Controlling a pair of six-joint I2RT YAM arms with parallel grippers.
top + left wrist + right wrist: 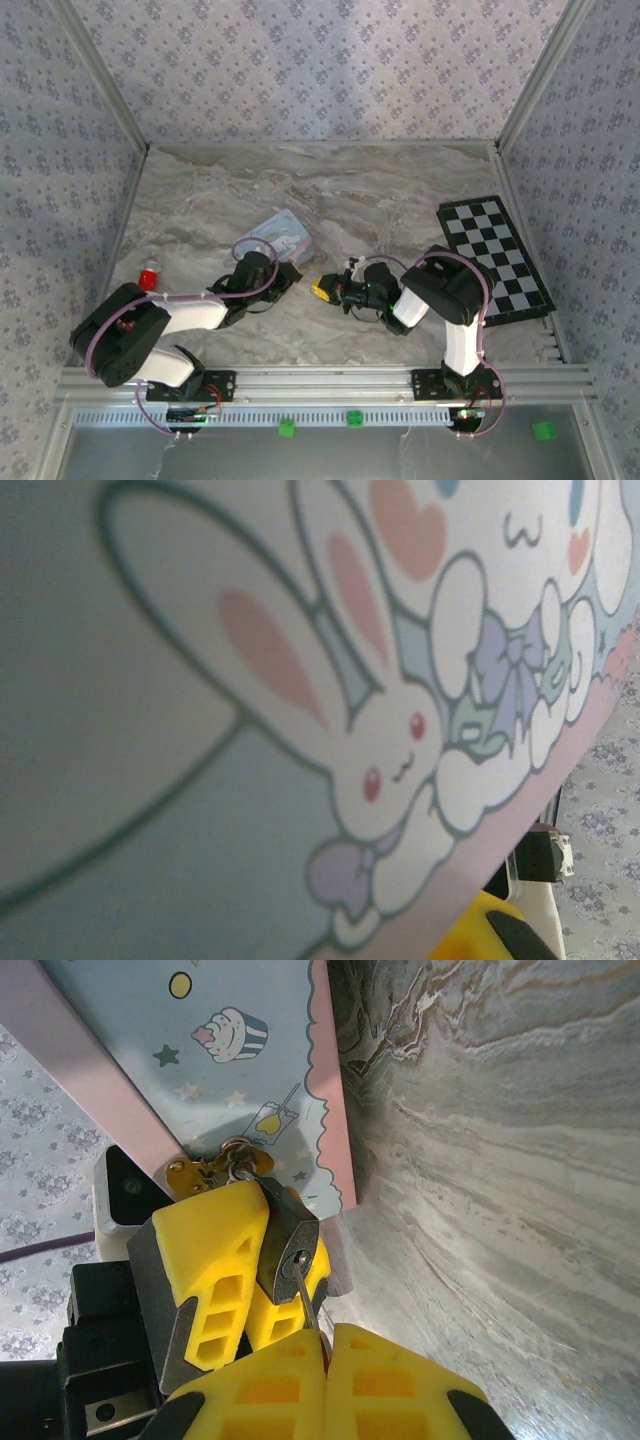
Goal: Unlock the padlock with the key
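From above, the left gripper (287, 272) and the right gripper (322, 290) meet nose to nose just beside the pale blue tin (280, 233) at mid counter (400, 190); a checkered board (495, 260) lies well apart on the right.

The left wrist view brings the tin's cartoon rabbit picture up close and blurred; the left gripper's state cannot be read there.

The right wrist view settles it: the padlock (285, 1230) hangs by its shackle (235, 1160) from the tin's brass hasp (195, 1175), clamped between the left gripper's yellow fingers (210, 1250); the right gripper is closed tight on the key (305, 1300), whose tip sits at the keyhole. Pushing the key in, turning it and freeing the shackle remain, I judge. The padlock's long axis runs shackle to keyhole; the keyhole end faces the right gripper, with the key in line.
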